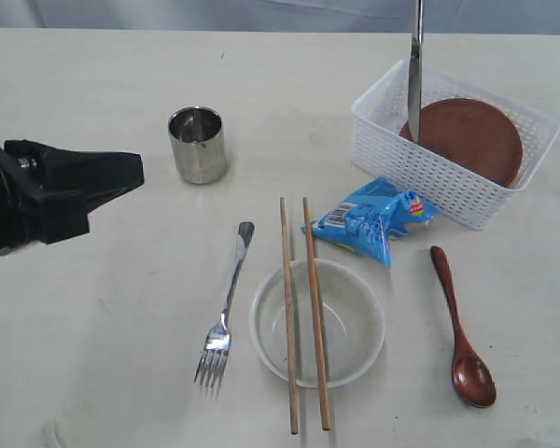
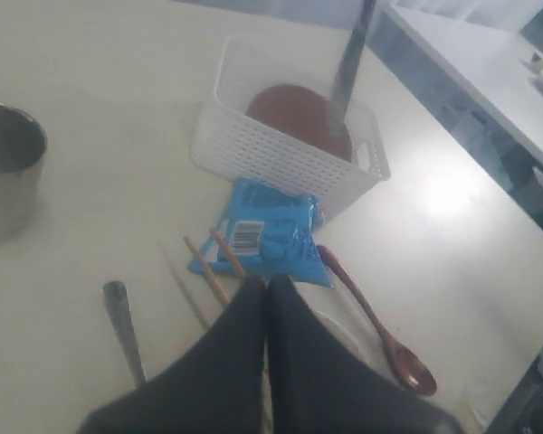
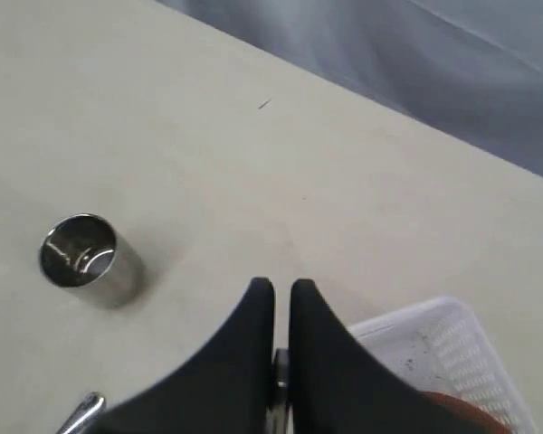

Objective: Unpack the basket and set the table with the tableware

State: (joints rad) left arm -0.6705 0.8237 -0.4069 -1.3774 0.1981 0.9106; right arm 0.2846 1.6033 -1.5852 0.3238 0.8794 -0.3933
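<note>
My right gripper point(image 3: 281, 287) pinches the knife point(image 1: 415, 75), hanging vertical, lower end above the basket point(image 1: 429, 177); left gripper point(image 1: 138, 174) closed, empty.

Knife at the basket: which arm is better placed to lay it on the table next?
Right. The right gripper is shut on the knife, which hangs upright with its tip above the basket. The left gripper is shut, empty, left of the cup.

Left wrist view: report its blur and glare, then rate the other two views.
Left wrist view: soft all over, glare patch on the table beside the basket. Exterior view: sharp, evenly lit. Right wrist view: cup fairly sharp, basket corner soft.
</note>
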